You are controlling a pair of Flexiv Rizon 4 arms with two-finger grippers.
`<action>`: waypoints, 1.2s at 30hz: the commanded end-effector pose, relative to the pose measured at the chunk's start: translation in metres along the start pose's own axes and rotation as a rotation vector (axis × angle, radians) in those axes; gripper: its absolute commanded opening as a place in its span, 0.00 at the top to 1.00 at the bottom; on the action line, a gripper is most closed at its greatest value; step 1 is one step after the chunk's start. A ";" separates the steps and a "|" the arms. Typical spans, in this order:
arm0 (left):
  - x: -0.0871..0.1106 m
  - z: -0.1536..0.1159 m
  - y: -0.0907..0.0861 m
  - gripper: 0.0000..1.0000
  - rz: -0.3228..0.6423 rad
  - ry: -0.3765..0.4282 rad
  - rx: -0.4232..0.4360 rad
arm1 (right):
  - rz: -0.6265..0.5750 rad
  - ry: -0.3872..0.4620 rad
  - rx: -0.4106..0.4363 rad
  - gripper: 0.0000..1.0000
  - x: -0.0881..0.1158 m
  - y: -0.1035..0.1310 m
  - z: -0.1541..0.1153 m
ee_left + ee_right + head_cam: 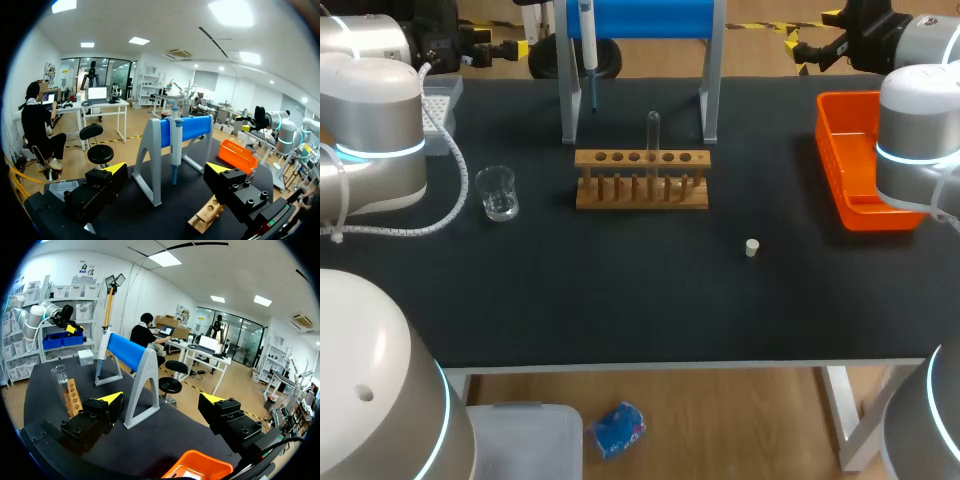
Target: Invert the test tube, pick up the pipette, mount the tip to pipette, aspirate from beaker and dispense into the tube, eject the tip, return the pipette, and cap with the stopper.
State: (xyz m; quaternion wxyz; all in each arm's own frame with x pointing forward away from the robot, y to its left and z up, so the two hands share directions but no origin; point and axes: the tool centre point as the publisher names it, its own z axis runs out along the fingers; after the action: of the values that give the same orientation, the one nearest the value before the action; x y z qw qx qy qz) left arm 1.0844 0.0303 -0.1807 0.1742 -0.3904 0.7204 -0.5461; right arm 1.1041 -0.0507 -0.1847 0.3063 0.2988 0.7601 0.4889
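Black table [620,300]: holds everything listed.

Blue stand on grey legs [640,20]: far middle of the table.

Orange bin [850,150]: far right, under the right claw in its wrist view.

Wooden rack [642,180]: middle, just in front of the stand.

Grey box [438,110]: far left, partly hidden by the left arm.

Left claw [166,169]: raised over the far left, fingers wide apart and holding nothing. The pipette hangs straight ahead of it, well apart, with a grey stand leg just beside that line. The rack end lies low by one of its fingers.

Right claw [161,399]: raised over the far right, fingers wide apart and holding nothing. The stand is ahead of it, the rack and tube further off to one side.

Pipette [588,50]: hangs upright on the stand's left end.

Test tube [653,135]: upright in the rack, well apart from both claws.

Beaker [497,193]: left of the rack.

Stopper [752,248]: alone, right of and nearer than the rack.
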 end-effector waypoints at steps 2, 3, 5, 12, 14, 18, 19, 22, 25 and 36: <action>0.001 0.000 0.001 0.00 0.001 -0.003 0.004 | 0.000 0.001 0.004 0.00 0.000 0.001 0.000; 0.001 0.000 0.001 0.00 0.001 -0.003 0.004 | 0.000 0.001 0.004 0.00 0.000 0.001 0.000; 0.001 0.000 0.001 0.00 0.001 -0.003 0.004 | 0.000 0.001 0.004 0.00 0.000 0.001 0.000; 0.001 0.000 0.001 0.00 0.001 -0.003 0.004 | 0.000 0.001 0.004 0.00 0.000 0.001 0.000; 0.001 0.000 0.001 0.00 0.001 -0.003 0.004 | 0.000 0.001 0.004 0.00 0.000 0.001 0.000; 0.001 0.000 0.001 0.00 0.001 -0.003 0.004 | 0.000 0.001 0.004 0.00 0.000 0.001 0.000; 0.001 0.000 0.001 0.00 0.001 -0.003 0.004 | 0.000 0.001 0.004 0.00 0.000 0.001 0.000; 0.001 0.000 0.001 0.00 0.001 -0.003 0.004 | 0.000 0.001 0.004 0.00 0.000 0.001 0.000; 0.001 0.000 0.001 0.00 0.001 -0.003 0.004 | 0.000 0.001 0.004 0.00 0.000 0.001 0.000; 0.037 -0.029 -0.015 0.00 0.249 0.234 0.020 | -0.033 0.256 -0.161 0.00 0.028 0.013 -0.044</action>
State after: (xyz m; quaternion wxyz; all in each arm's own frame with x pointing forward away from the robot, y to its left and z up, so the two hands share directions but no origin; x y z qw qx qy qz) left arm 1.0608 0.0014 -0.1551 0.1897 -0.2756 0.7645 -0.5510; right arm 1.0801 -0.0247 -0.1680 0.2603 0.2327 0.7638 0.5428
